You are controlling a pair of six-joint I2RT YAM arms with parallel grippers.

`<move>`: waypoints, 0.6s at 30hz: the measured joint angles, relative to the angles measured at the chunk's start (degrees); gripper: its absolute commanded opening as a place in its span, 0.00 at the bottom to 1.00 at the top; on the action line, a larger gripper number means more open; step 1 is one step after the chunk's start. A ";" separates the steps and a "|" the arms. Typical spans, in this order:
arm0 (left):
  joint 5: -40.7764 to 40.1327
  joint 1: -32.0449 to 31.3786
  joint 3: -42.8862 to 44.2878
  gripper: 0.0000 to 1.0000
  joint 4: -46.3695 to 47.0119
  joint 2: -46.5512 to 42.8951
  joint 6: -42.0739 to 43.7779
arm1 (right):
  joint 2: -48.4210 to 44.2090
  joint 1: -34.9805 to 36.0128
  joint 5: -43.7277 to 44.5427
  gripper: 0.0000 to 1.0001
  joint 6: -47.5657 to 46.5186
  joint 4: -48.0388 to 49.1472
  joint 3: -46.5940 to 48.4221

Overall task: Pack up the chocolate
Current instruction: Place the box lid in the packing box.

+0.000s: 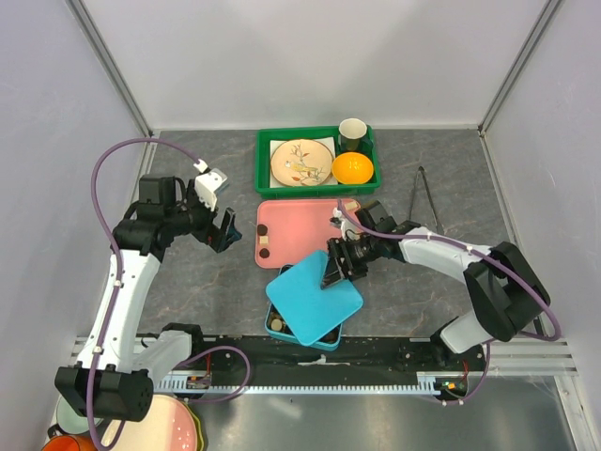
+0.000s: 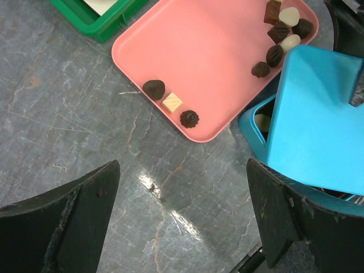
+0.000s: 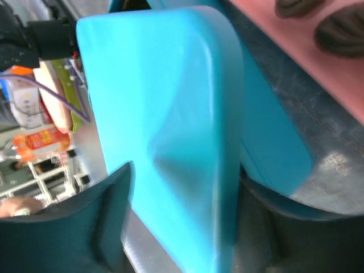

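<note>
Left gripper (image 2: 182,170): I find its 2 fingers (image 2: 74,222) spread wide over the grey table (image 2: 68,114), with nothing between them. Ahead of them lies the pink tray (image 2: 210,51) carrying chocolate (image 2: 172,103): 3 pieces at the corner nearest the fingertips and a larger cluster at the far corner.

Right gripper (image 1: 333,271): the blue lid (image 3: 170,142) sits between its 2 fingers (image 3: 108,227). They are open and do not pinch it. The lid lies askew on the blue box (image 1: 324,341), where more pieces show in the uncovered corner.
</note>
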 measured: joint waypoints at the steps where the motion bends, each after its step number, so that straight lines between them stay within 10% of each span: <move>1: 0.02 0.00 -0.11 0.99 -0.11 0.00 0.02 | -0.37 0.00 0.00 0.88 -0.07 -0.68 0.11; 18: 1.11 0.00 -1.55 0.99 -0.70 0.00 0.92 | -6.40 -0.81 11.93 0.69 -4.20 -13.53 7.69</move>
